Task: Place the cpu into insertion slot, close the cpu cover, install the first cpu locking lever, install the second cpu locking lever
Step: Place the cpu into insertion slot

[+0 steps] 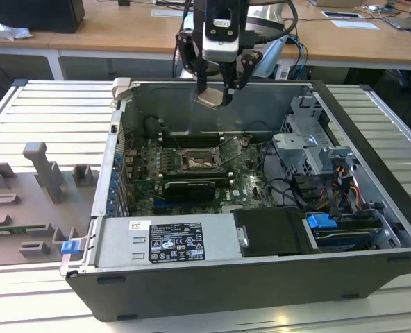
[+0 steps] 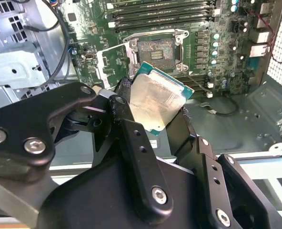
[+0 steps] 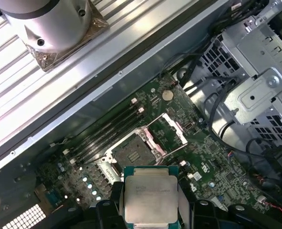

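One pincer (image 1: 214, 94), one chip: the fingers are closed onto the cpu (image 1: 211, 99), gripping it by two opposite edges.

Exterior view, from its left to its right:
- Grey plastic fixtures (image 1: 42, 184) lie on the slatted bench (image 1: 39, 111).
- The open computer case (image 1: 261, 277) lies on its side.
- The pincer hangs over the case, clear of the motherboard (image 1: 191, 177).
- A drive cage (image 1: 309, 149) sits at the far end.

This view gives the height of the cpu above the board. Both wrist views give the socket detail instead.

Second wrist view:
- The insertion slot (image 2: 156, 49) is bare, with its contact field exposed.
- The cpu cover (image 2: 113, 61) stands open just beside the slot.
- The cpu is tilted, one corner toward the slot, silvery top facing the camera.

First wrist view:
- The cpu (image 3: 150, 195) sits level between the fingers (image 3: 113, 202).
- The slot is apart from it, and the cover is raised along one edge.
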Available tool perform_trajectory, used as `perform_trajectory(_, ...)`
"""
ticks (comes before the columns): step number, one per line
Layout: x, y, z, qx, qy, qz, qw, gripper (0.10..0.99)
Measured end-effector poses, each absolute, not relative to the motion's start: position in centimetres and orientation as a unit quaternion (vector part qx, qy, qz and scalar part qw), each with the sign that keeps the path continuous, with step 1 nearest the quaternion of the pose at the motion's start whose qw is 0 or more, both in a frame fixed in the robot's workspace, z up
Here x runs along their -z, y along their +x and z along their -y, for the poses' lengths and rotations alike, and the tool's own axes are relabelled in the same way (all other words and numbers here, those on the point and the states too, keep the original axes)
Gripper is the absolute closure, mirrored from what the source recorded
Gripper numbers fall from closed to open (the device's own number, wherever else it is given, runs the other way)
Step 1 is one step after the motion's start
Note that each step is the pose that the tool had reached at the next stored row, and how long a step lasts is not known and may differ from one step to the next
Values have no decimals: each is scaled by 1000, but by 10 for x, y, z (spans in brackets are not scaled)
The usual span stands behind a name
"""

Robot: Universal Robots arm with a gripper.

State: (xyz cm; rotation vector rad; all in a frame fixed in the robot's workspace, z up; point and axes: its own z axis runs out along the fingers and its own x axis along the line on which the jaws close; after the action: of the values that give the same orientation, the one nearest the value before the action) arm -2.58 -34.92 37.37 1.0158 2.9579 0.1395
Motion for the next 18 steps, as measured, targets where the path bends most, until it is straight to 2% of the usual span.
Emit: perform_trajectory(18,-372,-26,349,-44,430,-902,11,545)
